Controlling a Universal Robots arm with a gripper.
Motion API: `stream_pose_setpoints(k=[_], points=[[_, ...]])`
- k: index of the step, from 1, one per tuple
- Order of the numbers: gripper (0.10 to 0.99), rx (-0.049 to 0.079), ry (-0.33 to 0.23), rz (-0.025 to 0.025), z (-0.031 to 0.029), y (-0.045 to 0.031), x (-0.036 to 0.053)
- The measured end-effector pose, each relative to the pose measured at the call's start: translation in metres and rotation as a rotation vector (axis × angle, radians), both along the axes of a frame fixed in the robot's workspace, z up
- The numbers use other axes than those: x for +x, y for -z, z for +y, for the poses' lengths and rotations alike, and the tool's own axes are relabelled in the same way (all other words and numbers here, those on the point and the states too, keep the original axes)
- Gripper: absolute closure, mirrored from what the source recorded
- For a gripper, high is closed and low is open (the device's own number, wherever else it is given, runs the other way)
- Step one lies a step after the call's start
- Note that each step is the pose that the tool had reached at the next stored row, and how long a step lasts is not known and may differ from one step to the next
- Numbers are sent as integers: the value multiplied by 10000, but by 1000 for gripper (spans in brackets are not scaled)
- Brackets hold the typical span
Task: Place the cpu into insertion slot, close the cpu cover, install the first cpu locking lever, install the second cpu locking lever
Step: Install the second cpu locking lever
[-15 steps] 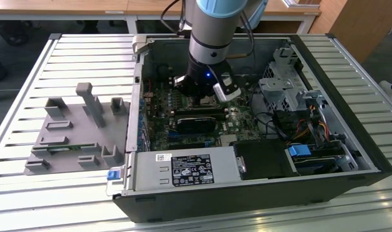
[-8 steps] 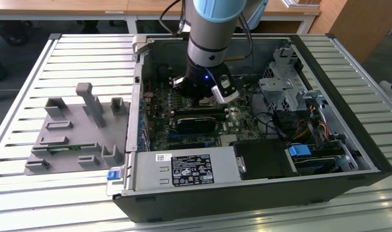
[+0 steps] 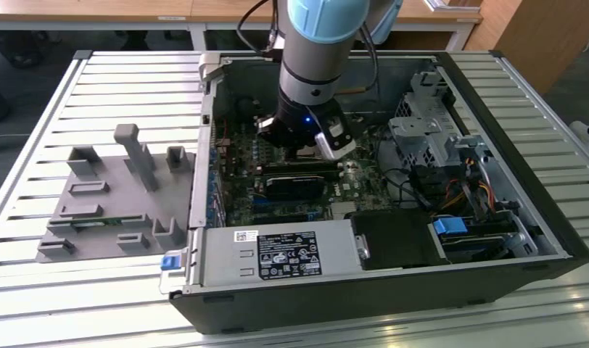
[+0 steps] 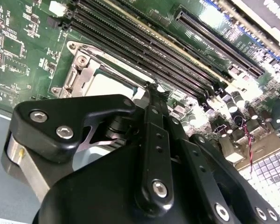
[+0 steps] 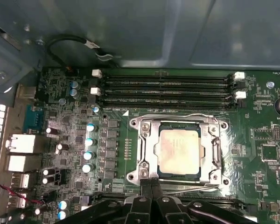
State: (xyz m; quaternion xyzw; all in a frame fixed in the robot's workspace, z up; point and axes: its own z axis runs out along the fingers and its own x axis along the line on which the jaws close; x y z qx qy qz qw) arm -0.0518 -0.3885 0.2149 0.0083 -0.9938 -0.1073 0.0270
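The cpu [image 5: 178, 151] lies flat in the insertion slot [image 5: 136, 175], its silver top showing through the window of the cpu cover [image 5: 147, 149], which is folded down over it. One thin wire locking lever [image 5: 186, 116] runs along the socket's side by the memory slots. The other lever [image 5: 191, 188] runs along the opposite side. My gripper [image 5: 150, 183] is shut, its tips together at that second lever's end by the socket corner. In the second wrist view the gripper [image 4: 152, 88] stands over the cpu [image 4: 109, 86] and cover [image 4: 77, 70]. In the exterior view the gripper [image 3: 309, 152] reaches down into the case.
Long black memory slots [image 5: 168, 88] lie just beyond the socket, and capacitors [image 5: 89, 140] stand beside it. The open computer case holds a power supply [image 3: 275, 254], drive bays [image 3: 430, 130] and cables [image 3: 459, 192]. A grey fixture [image 3: 111, 196] sits on the slatted table at the exterior view's left.
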Motion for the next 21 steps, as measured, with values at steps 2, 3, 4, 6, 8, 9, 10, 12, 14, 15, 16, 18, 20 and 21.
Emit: stream_pose_setpoints(k=[2, 3, 4, 6, 8, 9, 10, 12, 14, 15, 16, 18, 20, 21], points=[[976, 43, 1, 0, -18, 1, -6], [976, 63, 3, 0, -25, 2, -8], [976, 80, 6, 0, -30, 2, -9], [976, 98, 14, 0, -32, 6, -10], [976, 105, 21, 0, -33, 9, -9], [976, 106, 23, 0, -33, 10, -9], [976, 108, 24, 0, -34, 11, -9], [976, 109, 24, 0, -36, 14, -9], [976, 110, 25, 1, -40, 16, -9], [976, 113, 27, 1, -44, 16, -9], [976, 122, 32, 1, -47, 17, -10], [976, 151, 49, 1, -63, 21, -11], [976, 182, 72, 0, -75, 24, -11], [976, 200, 82, 0, -77, 26, -13]])
